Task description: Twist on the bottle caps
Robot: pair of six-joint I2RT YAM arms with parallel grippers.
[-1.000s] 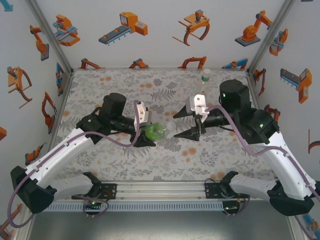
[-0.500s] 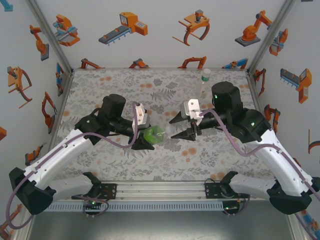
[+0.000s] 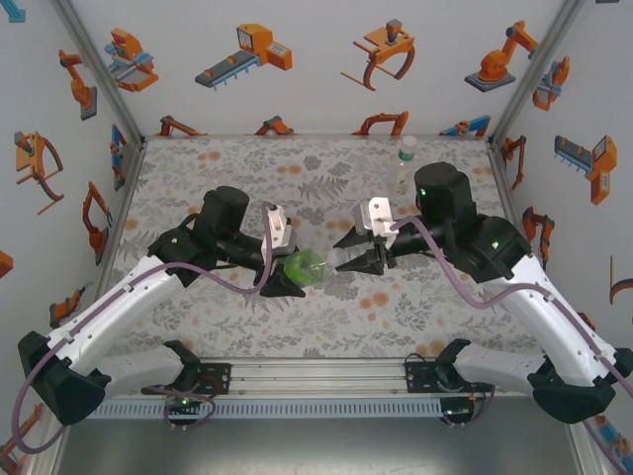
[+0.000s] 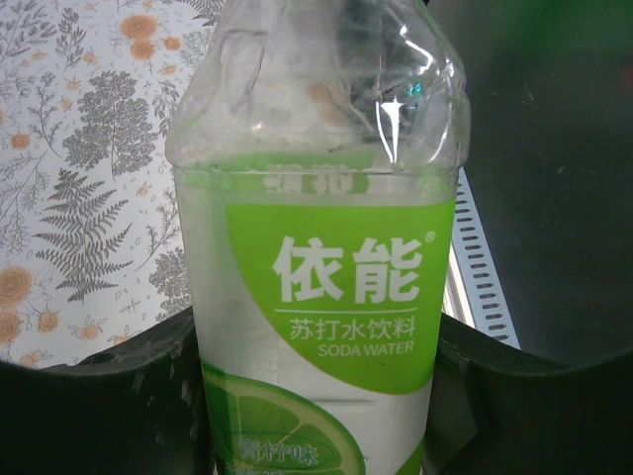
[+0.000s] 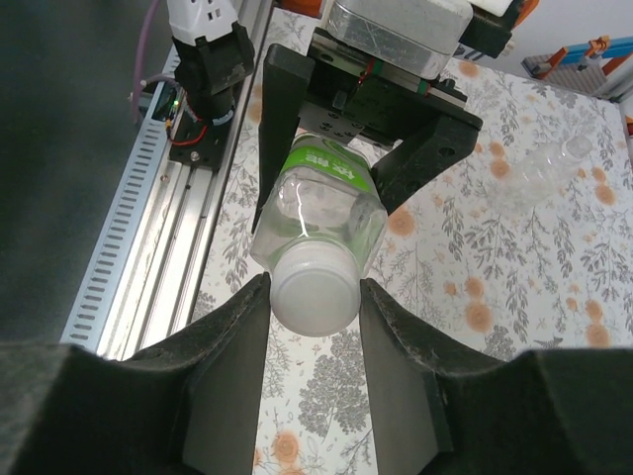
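My left gripper (image 3: pixel 294 269) is shut on a small clear bottle with a green soda-water label (image 3: pixel 306 265), held off the table with its mouth pointing right. The label (image 4: pixel 326 287) sits between the dark fingers (image 4: pixel 99 396). A white bottle cap (image 5: pixel 315 285) sits on the bottle's mouth. My right gripper (image 5: pixel 315 297) has both fingertips against the cap's sides. From above, the right gripper (image 3: pixel 346 258) meets the bottle's mouth at the middle of the table. A tall clear bottle (image 3: pixel 404 166) stands at the back.
The tall clear bottle (image 5: pixel 549 168) stands on the flowered mat to the right of the held one. The metal rail (image 3: pixel 316 381) with both arm bases runs along the near edge. Walls close in the table on three sides.
The right arm has moved left to the bottle's mouth, and its jaws have narrowed onto the cap. The left gripper has kept its hold and barely moved.
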